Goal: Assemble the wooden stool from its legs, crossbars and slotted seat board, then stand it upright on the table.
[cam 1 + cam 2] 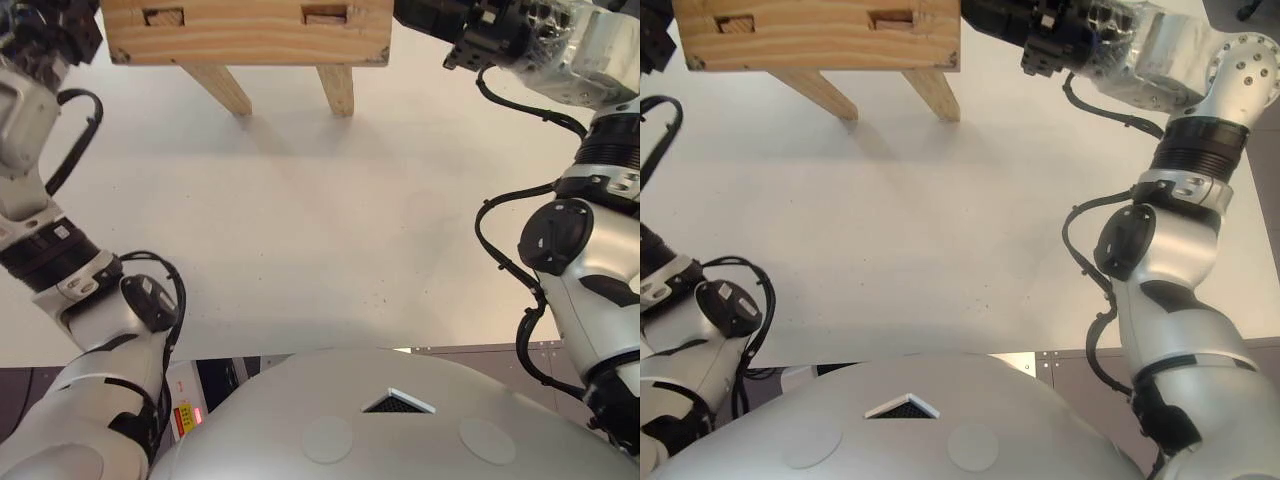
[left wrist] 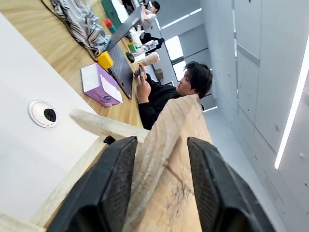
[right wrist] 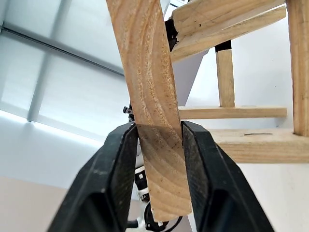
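The stool is put together, and its slotted seat board lies along the far edge of my head view, with two slots showing in its face. Two legs splay out from under the seat board toward me, above the white bench. I cannot tell whether their feet touch the bench. From the right wrist camera I see more of the frame behind the seat board: a crossbar running level between the upright legs.

The right pincer is at the seat board's right end. Its two black fingers are pressed flat against opposite faces of the wood, so it is clamped on the board. The left pincer is at the seat board's left end. Its fingers straddle the plank's edge with wood filling the gap between them, so it is clamped too.

Farther out from the seat board, the left wrist camera shows a round cable port set in the bench. Beyond that a purple box sits on a wooden desk.
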You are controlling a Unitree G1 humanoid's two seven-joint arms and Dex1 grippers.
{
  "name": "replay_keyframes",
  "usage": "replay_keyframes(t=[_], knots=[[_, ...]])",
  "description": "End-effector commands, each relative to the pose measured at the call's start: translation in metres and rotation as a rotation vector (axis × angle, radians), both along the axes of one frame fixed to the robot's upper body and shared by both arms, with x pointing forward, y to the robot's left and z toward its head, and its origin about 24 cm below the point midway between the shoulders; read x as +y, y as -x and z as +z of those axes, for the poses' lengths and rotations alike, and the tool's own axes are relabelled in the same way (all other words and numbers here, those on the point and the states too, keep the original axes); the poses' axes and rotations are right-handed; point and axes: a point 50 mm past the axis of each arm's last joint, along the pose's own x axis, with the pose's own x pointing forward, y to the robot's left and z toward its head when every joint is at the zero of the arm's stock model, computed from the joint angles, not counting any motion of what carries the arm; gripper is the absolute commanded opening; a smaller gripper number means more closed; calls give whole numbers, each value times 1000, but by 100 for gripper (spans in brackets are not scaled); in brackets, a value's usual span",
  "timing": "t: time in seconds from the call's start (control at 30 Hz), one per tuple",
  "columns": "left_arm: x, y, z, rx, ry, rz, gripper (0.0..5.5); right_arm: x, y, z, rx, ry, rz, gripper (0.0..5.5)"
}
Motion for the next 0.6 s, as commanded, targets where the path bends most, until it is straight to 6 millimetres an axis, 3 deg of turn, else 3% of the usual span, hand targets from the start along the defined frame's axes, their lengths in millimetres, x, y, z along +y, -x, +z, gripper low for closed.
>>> replay_keyframes(t=[0.03,0.13,0.17,0.3,0.4,0.47,0.6], knots=[[-28,-21,9,96,10,-115,188,24,-13,22,96,-15,-88,132],[-21,-31,9,105,-4,-73,188,22,-18,13,195,16,-174,132],[-18,-32,9,90,-20,-49,206,22,-16,6,208,36,-183,170],[-13,-32,2,32,-46,25,252,21,-8,-23,282,96,-211,225],[3,-30,5,-85,-66,167,312,13,-2,-31,284,88,-251,292],[16,-26,4,-177,-96,280,323,3,6,-30,240,45,-281,327],[27,-13,-34,-236,-156,390,323,-22,20,-8,28,-174,-386,345]])
